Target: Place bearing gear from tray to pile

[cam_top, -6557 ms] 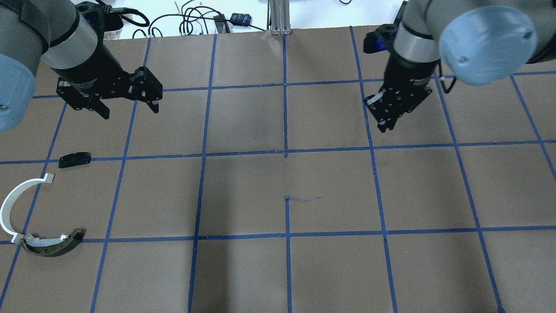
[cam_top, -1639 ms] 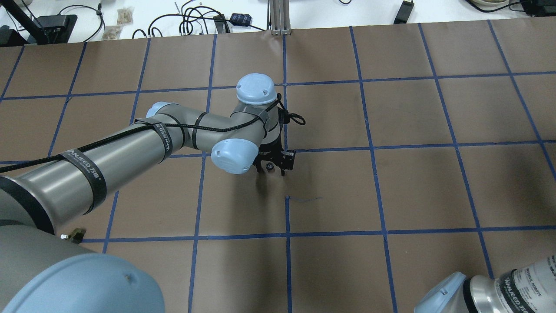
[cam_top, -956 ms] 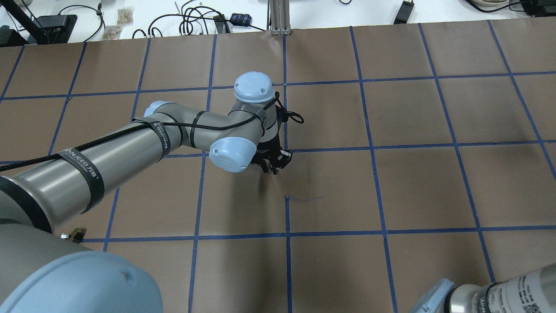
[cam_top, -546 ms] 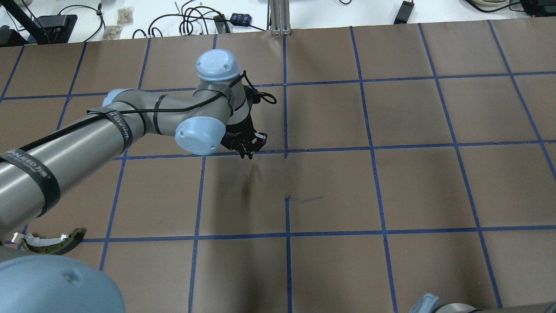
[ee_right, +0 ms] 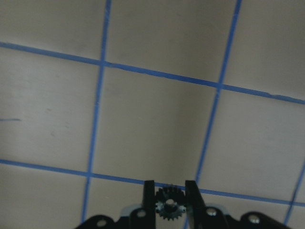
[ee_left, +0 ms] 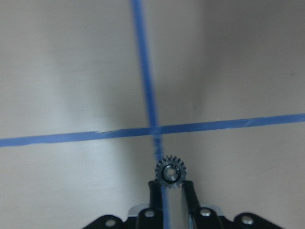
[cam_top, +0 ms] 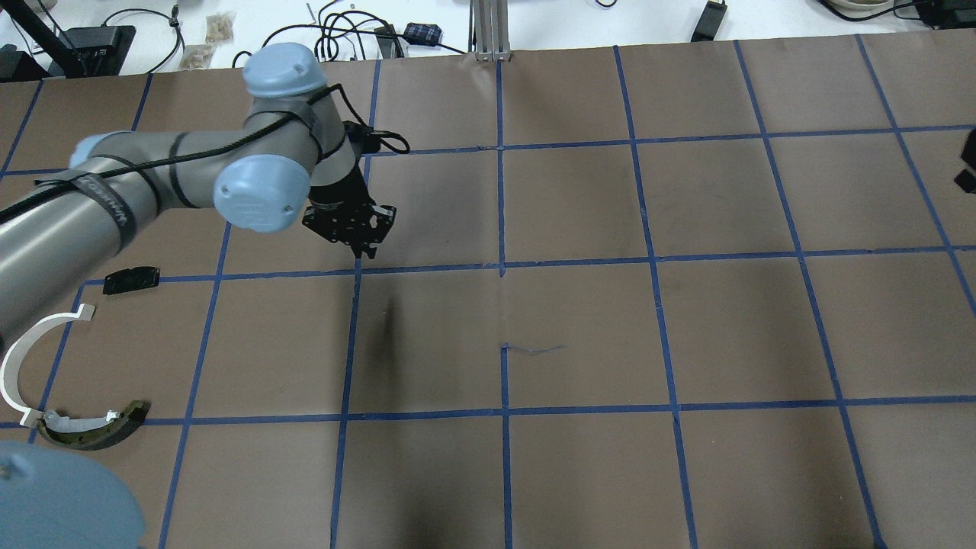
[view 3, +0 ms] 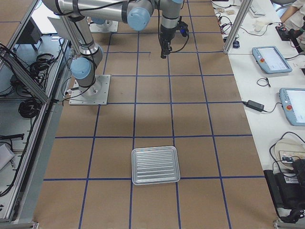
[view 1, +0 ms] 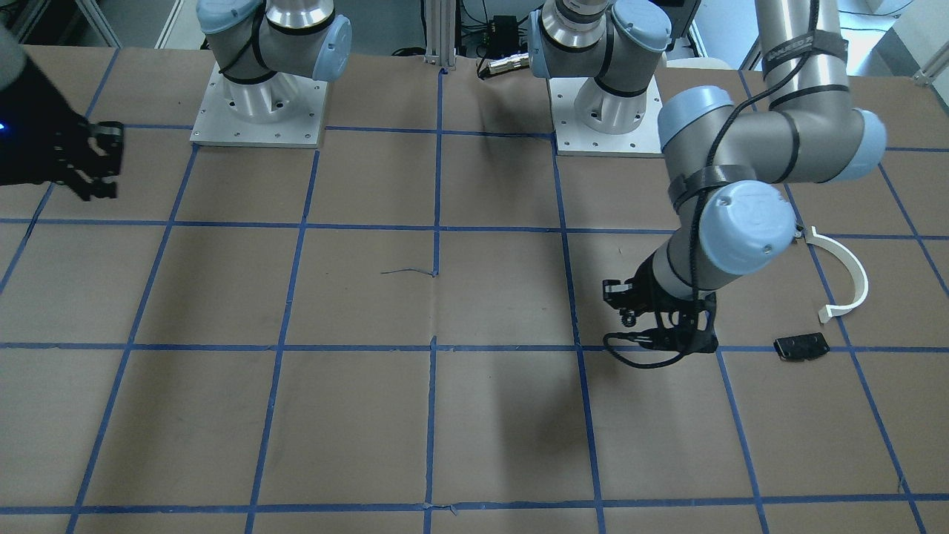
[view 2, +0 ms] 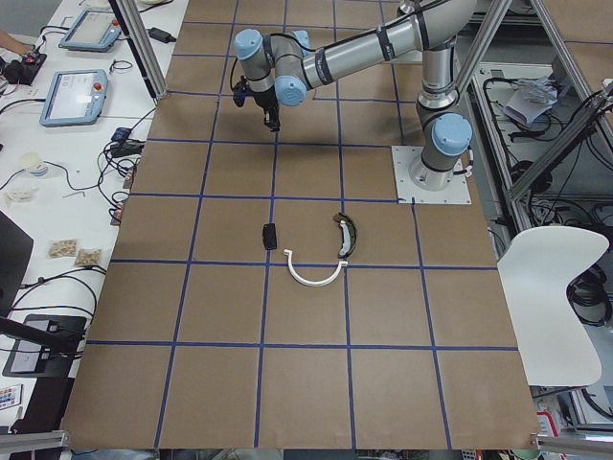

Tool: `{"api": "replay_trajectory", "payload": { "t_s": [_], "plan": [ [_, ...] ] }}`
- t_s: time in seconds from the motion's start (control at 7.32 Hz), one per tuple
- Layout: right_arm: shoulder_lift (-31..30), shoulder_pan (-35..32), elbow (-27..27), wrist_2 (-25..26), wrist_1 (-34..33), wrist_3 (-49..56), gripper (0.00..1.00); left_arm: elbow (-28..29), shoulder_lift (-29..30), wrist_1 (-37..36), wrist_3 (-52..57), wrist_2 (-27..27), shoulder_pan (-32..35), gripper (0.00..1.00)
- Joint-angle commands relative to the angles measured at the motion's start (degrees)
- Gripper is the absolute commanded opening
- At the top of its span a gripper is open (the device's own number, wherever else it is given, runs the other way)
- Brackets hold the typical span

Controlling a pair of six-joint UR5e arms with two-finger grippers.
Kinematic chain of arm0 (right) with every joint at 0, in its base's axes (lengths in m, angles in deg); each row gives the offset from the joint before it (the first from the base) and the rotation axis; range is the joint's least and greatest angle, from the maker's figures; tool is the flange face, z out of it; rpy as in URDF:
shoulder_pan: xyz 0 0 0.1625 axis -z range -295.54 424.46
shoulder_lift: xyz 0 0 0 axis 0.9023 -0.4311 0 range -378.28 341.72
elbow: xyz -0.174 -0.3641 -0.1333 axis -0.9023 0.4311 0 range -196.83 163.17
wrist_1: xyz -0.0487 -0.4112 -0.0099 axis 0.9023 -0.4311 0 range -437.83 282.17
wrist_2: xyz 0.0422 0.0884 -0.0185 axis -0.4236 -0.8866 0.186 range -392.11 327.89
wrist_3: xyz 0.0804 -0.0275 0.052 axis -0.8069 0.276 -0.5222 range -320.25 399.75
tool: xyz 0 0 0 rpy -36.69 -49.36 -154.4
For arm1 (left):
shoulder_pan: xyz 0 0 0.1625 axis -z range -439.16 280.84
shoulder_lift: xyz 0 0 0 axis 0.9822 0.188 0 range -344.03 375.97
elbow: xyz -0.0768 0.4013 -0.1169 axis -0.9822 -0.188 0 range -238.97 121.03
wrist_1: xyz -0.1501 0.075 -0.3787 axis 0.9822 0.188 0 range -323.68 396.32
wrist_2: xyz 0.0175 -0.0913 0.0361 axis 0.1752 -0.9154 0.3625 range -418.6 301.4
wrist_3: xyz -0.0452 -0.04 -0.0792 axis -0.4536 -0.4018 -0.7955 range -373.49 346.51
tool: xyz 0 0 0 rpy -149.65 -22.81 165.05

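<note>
My left gripper (cam_top: 364,248) is shut on a small dark bearing gear (ee_left: 170,172) and hangs above a blue grid crossing. The front view shows gripper (view 1: 623,308) and gear (view 1: 628,320), left of the pile. The pile is a white half-ring arc (cam_top: 23,358), a dark curved piece with a white strip (cam_top: 91,428) and a flat black plate (cam_top: 131,279). My right gripper (ee_right: 169,186) is shut on a second gear (ee_right: 167,205), high over the table, at the overhead view's right edge (cam_top: 967,171). The ribbed metal tray (view 3: 155,165) looks empty.
Brown paper with a blue tape grid (cam_top: 501,263) covers the table. The two arm bases (view 1: 259,96) (view 1: 608,96) stand at the robot's side. Cables and small devices (cam_top: 343,34) lie beyond the far edge.
My left gripper, open around the gear at the table's middle 1.6 s ago, has shut on it, lifted it and carried it left toward the pile. The right elbow has left the overhead view's lower right.
</note>
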Motion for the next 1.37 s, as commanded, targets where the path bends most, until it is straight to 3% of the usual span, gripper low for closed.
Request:
{"api": "replay_trajectory", "payload": {
  "t_s": [0.0, 0.14, 0.41, 0.68, 0.82, 0.96, 1.09, 1.23],
  "plan": [
    [5.6, -19.5, 0.0, -0.9, -8.2, -26.9, 0.11, -0.5, -2.3, 2.2, 7.3, 3.9, -8.3, 0.0],
    [10.0, -25.9, 0.0, -1.0, -13.4, -35.1, 0.11, -0.8, -2.4, 3.1, 10.3, 3.8, -13.3, 0.0],
    [20.0, -34.9, -0.1, -1.9, -27.6, -41.7, 0.12, -3.2, -2.6, 2.7, 19.7, 4.0, -22.6, 0.0],
    [24.2, -37.1, -1.3, -1.5, -31.8, -39.6, 0.13, -3.8, -0.4, 2.1, 27.9, 3.8, -33.4, 0.0],
    [24.2, -37.1, -1.5, -1.2, -32.0, -38.1, 0.2, -3.7, 0.7, 0.9, 28.5, 4.0, -35.4, 0.0],
    [24.1, -36.8, -1.3, -1.0, -31.9, -37.6, 0.65, -3.8, 2.6, -0.7, 28.5, 4.1, -35.7, 0.0],
    [23.8, -35.4, -0.8, -1.6, -32.2, -33.9, 0.85, -3.7, 4.4, -2.4, 28.4, 4.2, -35.9, 0.0],
    [21.1, -32.7, -0.8, -1.6, -30.4, -31.0, 0.85, -3.7, 6.4, -5.0, 28.6, 4.2, -36.9, 0.0]
  ]
}}
